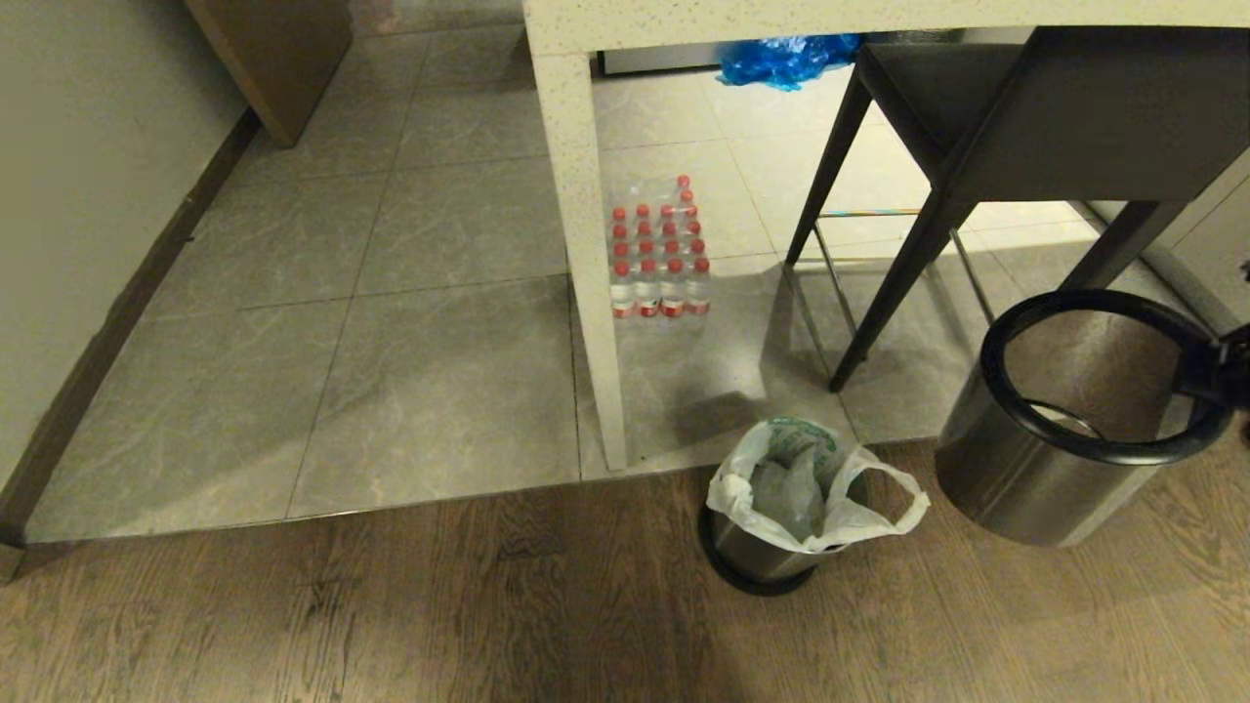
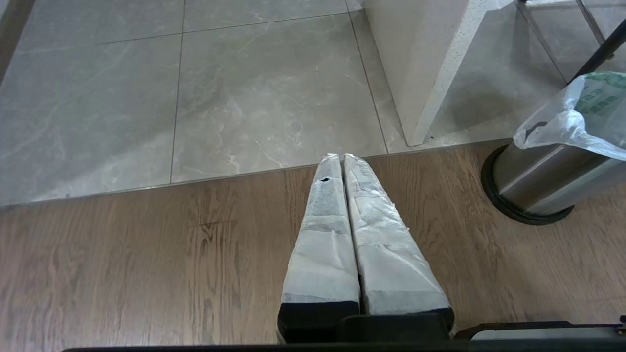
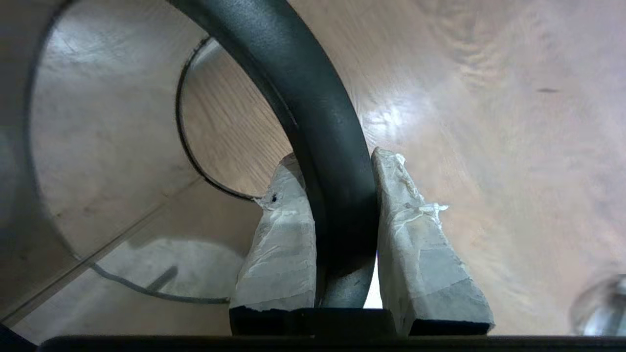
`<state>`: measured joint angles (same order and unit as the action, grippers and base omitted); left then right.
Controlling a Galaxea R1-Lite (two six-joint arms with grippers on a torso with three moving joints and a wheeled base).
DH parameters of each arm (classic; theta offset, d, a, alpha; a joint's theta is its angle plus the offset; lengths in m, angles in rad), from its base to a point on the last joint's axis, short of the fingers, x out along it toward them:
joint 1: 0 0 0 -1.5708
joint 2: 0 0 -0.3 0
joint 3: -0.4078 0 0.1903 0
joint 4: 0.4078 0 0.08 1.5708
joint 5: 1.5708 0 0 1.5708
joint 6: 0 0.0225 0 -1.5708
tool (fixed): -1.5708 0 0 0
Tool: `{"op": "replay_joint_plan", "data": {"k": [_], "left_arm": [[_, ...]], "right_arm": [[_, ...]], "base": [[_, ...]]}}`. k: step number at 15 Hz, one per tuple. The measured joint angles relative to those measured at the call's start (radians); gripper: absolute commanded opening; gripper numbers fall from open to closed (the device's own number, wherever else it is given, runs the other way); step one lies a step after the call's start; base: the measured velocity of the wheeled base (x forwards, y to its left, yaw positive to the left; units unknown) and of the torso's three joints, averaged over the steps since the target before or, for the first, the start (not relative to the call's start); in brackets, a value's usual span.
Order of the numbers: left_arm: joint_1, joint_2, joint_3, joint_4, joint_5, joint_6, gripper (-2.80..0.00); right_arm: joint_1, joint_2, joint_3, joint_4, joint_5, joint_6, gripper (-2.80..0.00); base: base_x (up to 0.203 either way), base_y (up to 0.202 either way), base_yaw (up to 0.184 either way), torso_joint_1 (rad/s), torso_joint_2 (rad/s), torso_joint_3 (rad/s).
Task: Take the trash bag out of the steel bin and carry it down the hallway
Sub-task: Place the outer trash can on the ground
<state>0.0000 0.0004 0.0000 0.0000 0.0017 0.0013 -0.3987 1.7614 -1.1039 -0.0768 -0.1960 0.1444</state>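
The trash bag point(image 1: 820, 488), thin white plastic with loose handle loops and greenish wrappers inside, sits in a small steel pail point(image 1: 762, 552) on the wood floor. To its right stands the steel bin point(image 1: 1025, 488), a shiny shell with a black ring rim point(image 1: 1074, 444), tilted; the floor shows through its open bottom. My right gripper point(image 1: 1196, 376) is shut on that rim point(image 3: 318, 98), one finger inside the ring and one outside point(image 3: 332, 159). My left gripper point(image 2: 341, 157) hangs shut and empty over the wood floor, left of the bag point(image 2: 577, 117) and pail point(image 2: 543, 181).
A white counter leg point(image 1: 586, 244) stands just behind the pail. Behind it is a pack of red-capped water bottles point(image 1: 659, 254). A dark stool point(image 1: 977, 127) stands behind the steel shell, with a blue plastic bag point(image 1: 781, 57) under the counter. Grey tiles point(image 1: 391, 342) stretch left to a cream wall.
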Motion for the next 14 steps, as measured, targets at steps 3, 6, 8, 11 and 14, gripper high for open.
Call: {"op": "replay_joint_plan", "data": {"k": [3,6,8,11,14], "left_arm": [[0.0,0.0,0.0,0.0,0.0,0.0,-2.8],[0.0,0.0,0.0,0.0,0.0,0.0,-2.8],[0.0,0.0,0.0,0.0,0.0,0.0,-2.8],[0.0,0.0,0.0,0.0,0.0,0.0,-2.8],[0.0,0.0,0.0,0.0,0.0,0.0,-2.8]], "right_arm": [[-0.003,0.191,-0.023,-0.16,0.02,0.045,-2.8],[0.008,0.367,-0.03,-0.316,0.025,0.072,-2.8],[0.02,0.464,-0.033,-0.383,0.023,0.082,-2.8],[0.031,0.566,-0.043,-0.446,0.023,0.084,-2.8],[0.041,0.634,-0.045,-0.488,0.017,0.084,0.0]], "base": [[0.0,0.0,0.0,0.0,0.0,0.0],[0.0,0.0,0.0,0.0,0.0,0.0],[0.0,0.0,0.0,0.0,0.0,0.0],[0.0,0.0,0.0,0.0,0.0,0.0],[0.0,0.0,0.0,0.0,0.0,0.0]]}}
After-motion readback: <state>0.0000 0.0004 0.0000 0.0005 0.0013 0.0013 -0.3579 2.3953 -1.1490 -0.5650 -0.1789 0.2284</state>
